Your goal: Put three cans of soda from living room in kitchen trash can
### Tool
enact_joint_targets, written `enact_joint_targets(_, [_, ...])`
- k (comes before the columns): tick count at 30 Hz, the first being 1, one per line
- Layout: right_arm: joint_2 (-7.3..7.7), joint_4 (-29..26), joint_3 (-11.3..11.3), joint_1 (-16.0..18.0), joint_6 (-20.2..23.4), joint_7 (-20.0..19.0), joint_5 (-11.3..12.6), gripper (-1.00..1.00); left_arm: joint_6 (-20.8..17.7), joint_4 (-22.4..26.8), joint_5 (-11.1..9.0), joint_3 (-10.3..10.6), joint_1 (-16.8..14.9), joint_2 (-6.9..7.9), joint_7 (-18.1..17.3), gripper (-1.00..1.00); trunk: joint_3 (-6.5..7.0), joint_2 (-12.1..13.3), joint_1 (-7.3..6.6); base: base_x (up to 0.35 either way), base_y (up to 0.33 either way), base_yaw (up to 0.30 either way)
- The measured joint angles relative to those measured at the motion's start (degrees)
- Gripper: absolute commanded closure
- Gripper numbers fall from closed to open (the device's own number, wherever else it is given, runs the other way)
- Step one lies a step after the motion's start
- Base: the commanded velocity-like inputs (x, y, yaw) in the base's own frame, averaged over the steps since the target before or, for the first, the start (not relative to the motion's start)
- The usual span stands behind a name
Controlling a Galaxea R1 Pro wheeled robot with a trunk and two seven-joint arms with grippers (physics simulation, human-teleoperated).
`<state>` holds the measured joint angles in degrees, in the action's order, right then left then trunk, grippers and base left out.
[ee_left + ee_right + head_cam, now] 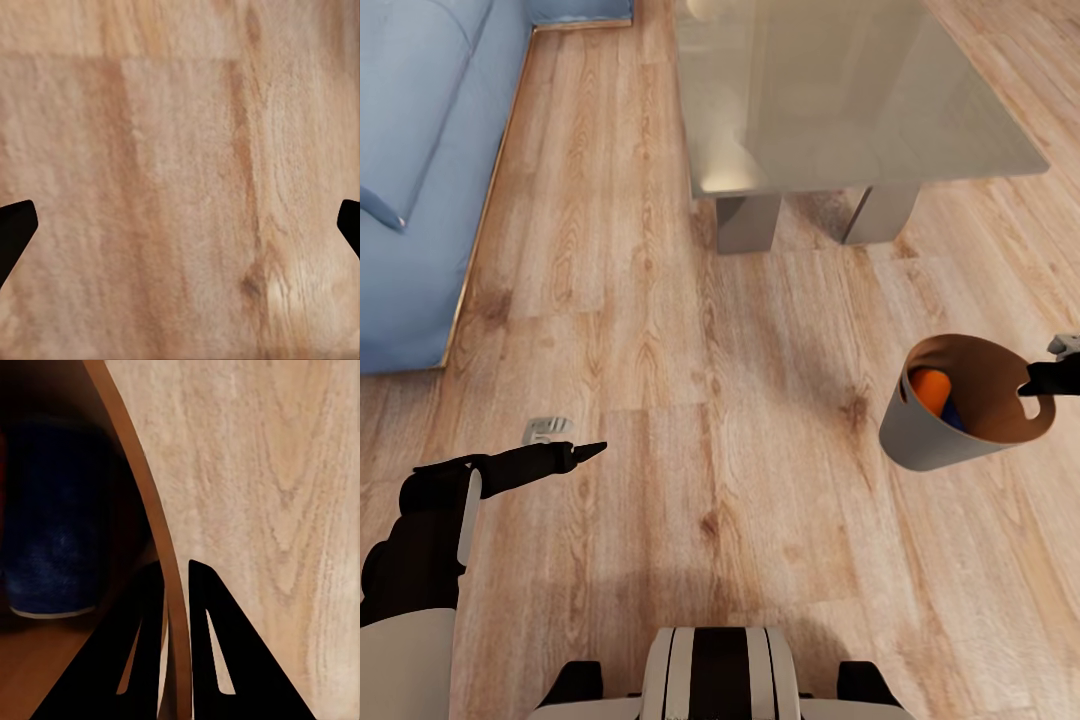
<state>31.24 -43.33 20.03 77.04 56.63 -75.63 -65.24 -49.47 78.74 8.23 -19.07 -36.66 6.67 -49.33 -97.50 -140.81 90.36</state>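
Item: pale grey tapered round bucket with brown interior [935, 440], held off the light wood plank floor [690, 400] at my right side, tilted with its mouth toward the camera. My right jaws [1040, 385] are narrowed onto its rim, one finger inside the wall and one outside [225, 660], the thin wall [154, 521] pinched between them.

Contents: one orange cylindrical drink can [931, 390] and one dark blue drink can [952, 416], lying together in the bucket; the blue can shows large in the right wrist view [56, 532]. I cannot tell whether a third can lies beneath them.

Item: my left jaws [575, 455], spread wide, holding nothing, hanging over bare floor [180, 180].

Surroundings: low glass-topped coffee table on grey block legs [840, 90], ahead of me, well apart from the bucket. Light blue upholstered sofa [420, 170] on my left.
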Motion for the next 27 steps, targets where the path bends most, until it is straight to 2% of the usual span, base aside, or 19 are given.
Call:
enact_joint_targets(2, [-0.02, 0.0, 0.0, -0.5, 0.0, 0.0, 0.0, 1.0, 0.0, 0.0, 0.0, 0.0, 0.0, 0.0, 0.0, -1.0, -0.36, -0.8, 0.44, 0.0, 0.0, 0.0])
enact_joint_targets(11, [-0.03, 0.1, 0.0, -1.1, 0.0, 0.0, 0.1, 1.0, 0.0, 0.0, 0.0, 0.0, 0.0, 0.0, 0.0, -1.0, -0.36, -0.8, 0.44, 0.0, 0.0, 0.0])
enact_joint_targets(15, [-0.04, 0.1, 0.0, -1.5, 0.0, 0.0, 0.0, 1.0, 0.0, 0.0, 0.0, 0.0, 0.0, 0.0, 0.0, -1.0, -1.08, -2.4, 1.32, 0.0, 0.0, 0.0])
enact_joint_targets(18, [-0.04, 0.1, 0.1, -1.7, 0.1, 0.0, 0.0, 1.0, 0.0, 0.0, 0.0, 0.0, 0.0, 0.0, 0.0, -1.0, -1.74, -2.5, 1.4, 0.0, 0.0, 0.0])
enact_joint_targets(22, [-0.04, 0.1, 0.2, -1.8, 0.0, -0.1, 0.1, 1.0, 0.0, 0.0, -0.1, 0.0, 0.0, 0.0, 0.0, -1.0, -1.74, -2.5, 1.39, 0.0, 0.0, 0.0])
enact_joint_targets(27, [-0.03, 0.1, 0.2, -1.8, -0.1, 0.0, 0.0, 1.0, 0.0, 0.0, -0.1, 0.0, 0.0, 0.0, 0.0, -1.0, -2.63, -2.5, 1.5, 0.0, 0.0, 0.0])
